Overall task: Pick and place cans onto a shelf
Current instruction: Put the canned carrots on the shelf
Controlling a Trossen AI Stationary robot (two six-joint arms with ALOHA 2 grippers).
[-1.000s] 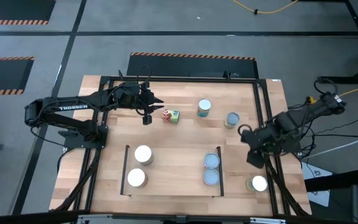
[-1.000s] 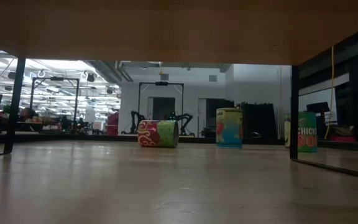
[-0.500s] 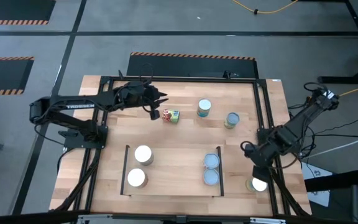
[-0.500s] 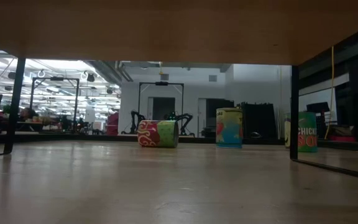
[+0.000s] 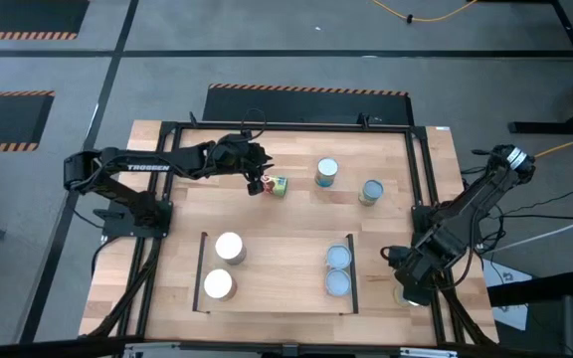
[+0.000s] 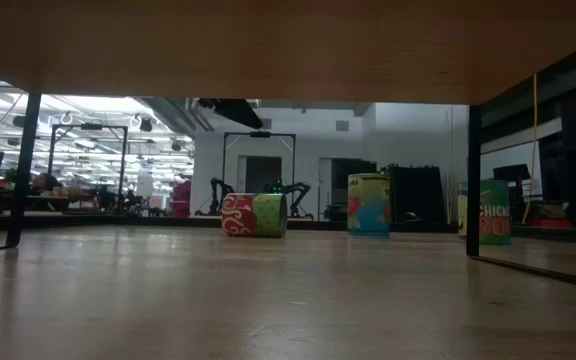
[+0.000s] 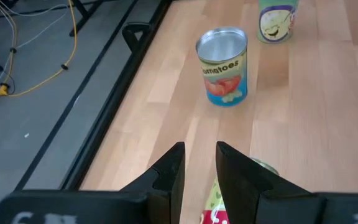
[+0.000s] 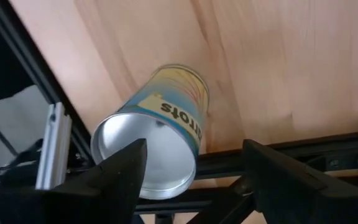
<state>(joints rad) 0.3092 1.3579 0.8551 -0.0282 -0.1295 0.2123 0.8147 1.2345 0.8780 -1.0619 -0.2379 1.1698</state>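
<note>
Right pincer (image 8: 194,180) spread over a carrots can (image 8: 157,146); left pincer (image 7: 197,165) (parted) above the toppled can (image 5: 276,185).

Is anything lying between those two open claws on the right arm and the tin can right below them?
No. In the right wrist view, nothing separates the right gripper from the silver-topped carrots can.

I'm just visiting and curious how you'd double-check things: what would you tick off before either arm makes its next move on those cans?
1. Right gripper open around its target: not ok, fingers spread but the left one is over the top of the carrots can.
2. That can upright: ok.
3. Left gripper over the tipped can: ok, but fingers are nearly together.
4. Tipped can ready to grasp: not ok, it lies on its side.
5. Room on the shelf: ok, four cans there, bare middle.
6. Right gripper low enough to grip: cannot tell.
</note>
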